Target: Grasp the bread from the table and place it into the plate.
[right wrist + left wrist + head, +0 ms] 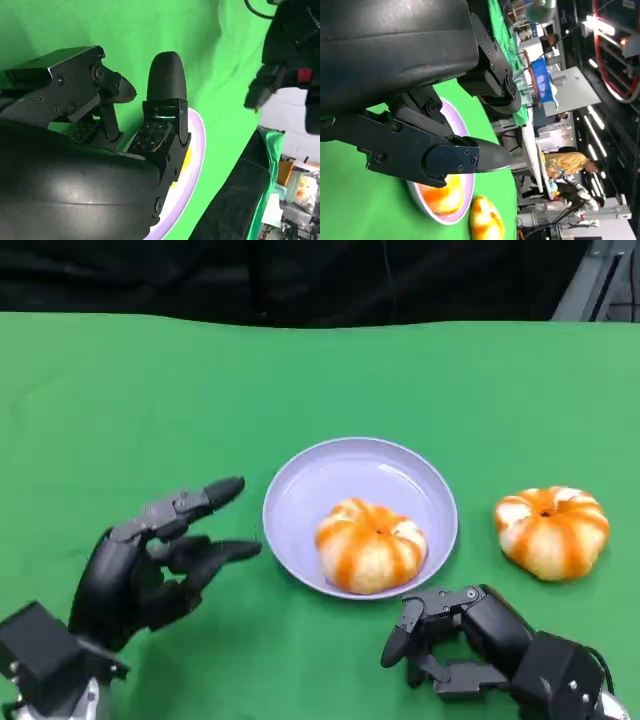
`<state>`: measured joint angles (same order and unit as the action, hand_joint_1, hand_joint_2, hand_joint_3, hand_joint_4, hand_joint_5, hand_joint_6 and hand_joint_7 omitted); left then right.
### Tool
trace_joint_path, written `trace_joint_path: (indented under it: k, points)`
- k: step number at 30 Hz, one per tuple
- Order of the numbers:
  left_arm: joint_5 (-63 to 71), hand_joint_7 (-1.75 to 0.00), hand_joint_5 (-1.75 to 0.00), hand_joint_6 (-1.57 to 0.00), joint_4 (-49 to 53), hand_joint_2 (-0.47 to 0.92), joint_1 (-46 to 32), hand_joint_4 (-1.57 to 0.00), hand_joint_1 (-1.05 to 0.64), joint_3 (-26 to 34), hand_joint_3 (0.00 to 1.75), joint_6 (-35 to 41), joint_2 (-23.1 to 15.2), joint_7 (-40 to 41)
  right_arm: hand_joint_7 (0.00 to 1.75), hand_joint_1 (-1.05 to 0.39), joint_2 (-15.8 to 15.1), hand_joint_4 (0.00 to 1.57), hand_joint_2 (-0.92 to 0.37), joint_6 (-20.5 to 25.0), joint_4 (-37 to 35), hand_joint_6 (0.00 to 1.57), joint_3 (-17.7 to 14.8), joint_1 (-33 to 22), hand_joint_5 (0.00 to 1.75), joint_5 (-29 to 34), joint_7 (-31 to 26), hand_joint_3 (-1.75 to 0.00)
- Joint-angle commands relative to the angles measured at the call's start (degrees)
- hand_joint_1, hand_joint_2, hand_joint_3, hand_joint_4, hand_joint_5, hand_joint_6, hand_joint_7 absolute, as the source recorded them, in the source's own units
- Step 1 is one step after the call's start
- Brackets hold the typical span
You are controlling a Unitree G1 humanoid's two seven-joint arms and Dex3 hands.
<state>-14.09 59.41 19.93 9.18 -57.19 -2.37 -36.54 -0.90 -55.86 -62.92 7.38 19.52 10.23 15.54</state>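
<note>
Bread is seen at the right of the frame on the green counter, beside the lavender plate, just above the right hand, whose fingers are curled on nothing. A second bread is seen in the plate. The left hand is spread at lower left.

A green-covered worktop carries a pale lilac plate near its middle, and a second orange-and-white striped bread lies directly on the green surface just beside the plate, toward the robot's right, apart from its rim.
</note>
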Motion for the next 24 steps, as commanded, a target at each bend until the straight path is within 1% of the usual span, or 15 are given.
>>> trace_joint_path:
  k: [1,4,11,24]
  points:
    - [-0.69,-0.01,-0.03,-0.67,0.91,0.92,-2.54,-1.09,-0.56,0.46,0.41,-1.73,-0.15,-1.92,0.91,0.22,-0.64,0.99,-0.67,-0.58,0.00,1.01,-0.33,-0.49,1.27,-1.00,0.14,-0.87]
    - [-0.90,-0.01,-0.03,-0.68,1.78,0.92,-4.12,-1.09,-0.55,0.48,0.40,-1.97,0.46,-2.89,0.92,0.21,-0.78,1.00,-0.66,-0.68,0.11,1.01,-0.29,-0.56,1.26,-0.81,0.04,-0.88]
    - [0.04,-0.02,-0.02,-0.70,3.77,0.92,-5.54,-1.10,-0.54,0.38,0.37,-2.32,1.83,-2.28,0.92,0.20,-0.81,1.00,-0.66,-0.52,-0.16,1.00,-0.60,-0.45,1.25,-1.52,1.05,-0.89]
    - [1.12,-0.02,-0.02,-0.74,4.44,0.92,-5.48,-1.09,-0.55,0.32,0.34,-2.70,2.12,-1.86,0.92,0.21,-1.05,0.99,-0.65,-0.68,-0.17,1.00,-0.81,-0.46,1.26,-2.29,1.98,-0.90]
